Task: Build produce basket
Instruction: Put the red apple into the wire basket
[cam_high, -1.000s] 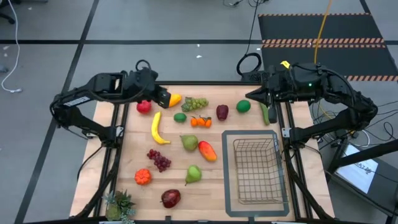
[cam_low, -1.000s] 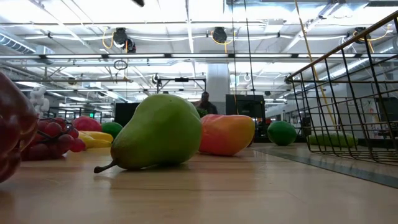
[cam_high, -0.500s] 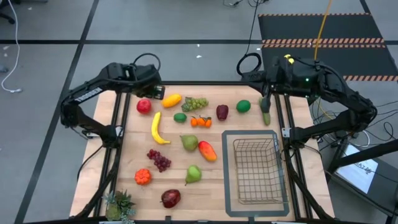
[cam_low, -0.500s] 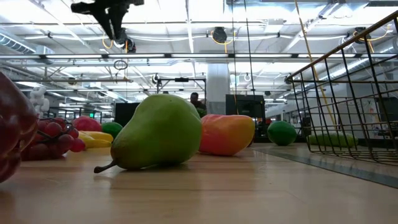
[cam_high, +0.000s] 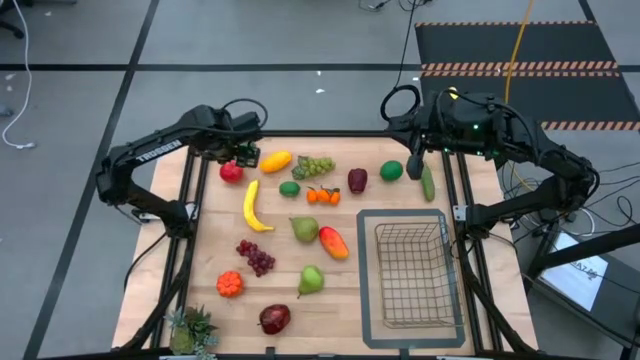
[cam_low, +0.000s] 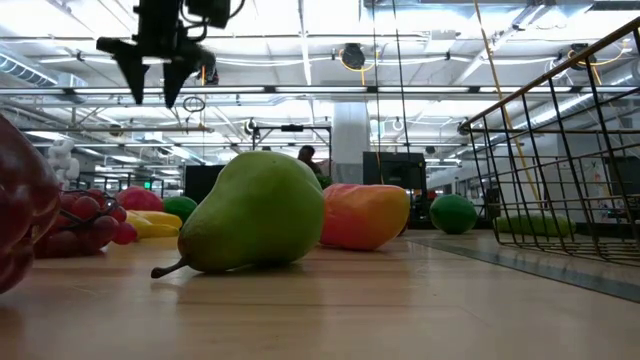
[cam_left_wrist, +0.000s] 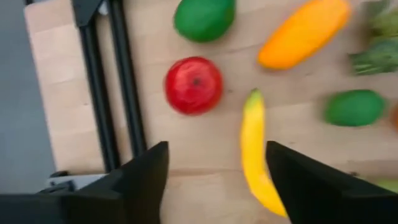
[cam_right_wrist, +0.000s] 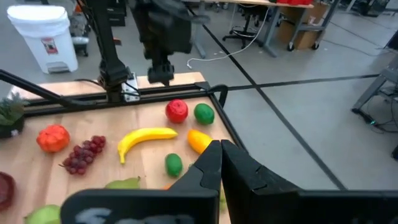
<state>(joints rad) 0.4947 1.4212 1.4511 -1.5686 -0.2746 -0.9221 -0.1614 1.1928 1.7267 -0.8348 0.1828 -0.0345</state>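
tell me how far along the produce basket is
Nothing looks done: the wire basket is empty. In hand: the left claw hangs open above the red apple, gripping nothing; the right claw is shut near the cucumber. All fruit remains on the table, including the banana and green pear.

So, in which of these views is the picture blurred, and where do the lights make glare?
Left wrist view: motion blur, strongest at the green things on the edge, though the red apple and banana stay readable. Low view: the green pear close to the lens is sharp, and the ceiling lights are blown out white. High view: even light, soft shadows, no glare on the table.
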